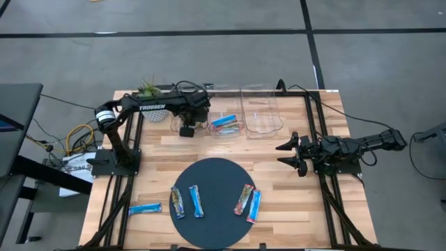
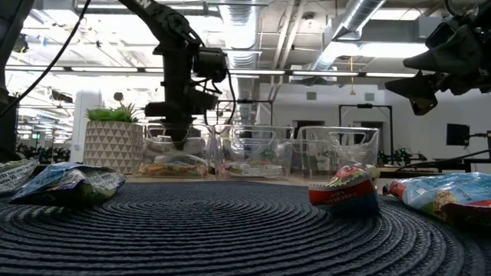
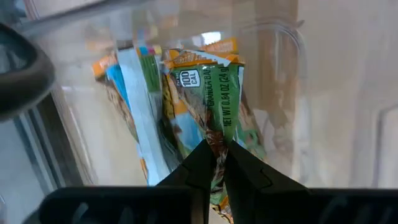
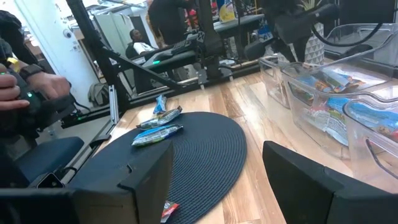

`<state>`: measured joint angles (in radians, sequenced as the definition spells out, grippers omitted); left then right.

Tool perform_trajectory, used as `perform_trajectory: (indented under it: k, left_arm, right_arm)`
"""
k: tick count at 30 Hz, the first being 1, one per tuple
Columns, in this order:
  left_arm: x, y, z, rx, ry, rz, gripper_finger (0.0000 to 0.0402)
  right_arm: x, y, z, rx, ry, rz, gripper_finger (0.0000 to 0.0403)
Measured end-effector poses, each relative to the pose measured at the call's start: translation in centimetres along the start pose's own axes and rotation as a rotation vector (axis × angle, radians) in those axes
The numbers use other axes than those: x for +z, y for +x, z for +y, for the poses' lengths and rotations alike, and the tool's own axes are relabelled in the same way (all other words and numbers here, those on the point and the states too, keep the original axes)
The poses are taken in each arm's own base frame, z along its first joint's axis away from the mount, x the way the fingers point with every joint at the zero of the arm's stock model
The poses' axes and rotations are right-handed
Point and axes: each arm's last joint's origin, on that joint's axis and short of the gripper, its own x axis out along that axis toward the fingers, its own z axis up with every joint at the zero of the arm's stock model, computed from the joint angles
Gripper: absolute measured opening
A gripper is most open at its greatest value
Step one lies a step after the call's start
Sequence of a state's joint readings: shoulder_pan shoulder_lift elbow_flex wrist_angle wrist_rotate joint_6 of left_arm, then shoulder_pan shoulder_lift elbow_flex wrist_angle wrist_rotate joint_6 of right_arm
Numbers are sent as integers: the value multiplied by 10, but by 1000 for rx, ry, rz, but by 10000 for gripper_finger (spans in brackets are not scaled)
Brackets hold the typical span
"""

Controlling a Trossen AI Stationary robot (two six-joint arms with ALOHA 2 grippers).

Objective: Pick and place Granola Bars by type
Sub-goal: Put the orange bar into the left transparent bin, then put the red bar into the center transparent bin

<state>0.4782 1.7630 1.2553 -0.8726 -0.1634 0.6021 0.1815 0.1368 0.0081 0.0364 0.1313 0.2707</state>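
Note:
My left gripper (image 1: 186, 130) reaches down into the leftmost clear bin (image 2: 178, 146) at the table's far side and is shut on a brown-orange-green granola bar (image 3: 214, 93). More multicoloured bars (image 3: 134, 93) lie beside it in that bin. The middle bin (image 1: 211, 104) holds blue bars (image 1: 224, 122). On the round dark mat (image 1: 217, 178) lie two multicoloured bars (image 1: 178, 202) (image 1: 243, 199) and two blue ones (image 1: 197, 201) (image 1: 254, 206). A light blue bar (image 1: 144, 208) lies on the wood left of the mat. My right gripper (image 1: 289, 155) hangs open above the table's right side. My left gripper pinches the multicoloured bar's wrapper near its end (image 3: 217, 144) between its two fingertips (image 3: 200, 163). It comes from above, pointing down into the bin, with the fingers lying along the bar. The bar's far part lies among the other bars in the bin.
A third clear bin (image 1: 261, 104) stands right of the middle one. A potted plant (image 1: 155, 104) sits just left of the bins. Black frame rails (image 1: 129, 160) (image 1: 327, 188) run along both table sides. People and equipment show in the room beyond.

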Motion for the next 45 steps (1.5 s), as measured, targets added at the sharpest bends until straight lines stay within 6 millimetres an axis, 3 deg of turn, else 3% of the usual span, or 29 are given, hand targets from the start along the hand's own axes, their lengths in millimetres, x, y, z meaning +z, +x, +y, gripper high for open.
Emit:
perform_trajectory:
  k: [15, 27, 35, 45]
  left_arm:
    - [0, 7, -1, 23, 18, -31, 45]
    - [0, 5, 2, 101, 11, 5, 105]
    - [-7, -23, 5, 195, -42, -42, 110]
    - [-5, -73, -11, 252, -261, -261, 110]
  right_arm:
    - [0, 0, 0, 0, 0, 0, 244]
    - [0, 0, 0, 0, 0, 0, 244]
    - [0, 0, 0, 0, 0, 0, 244]
    - [0, 0, 0, 0, 0, 1, 244]
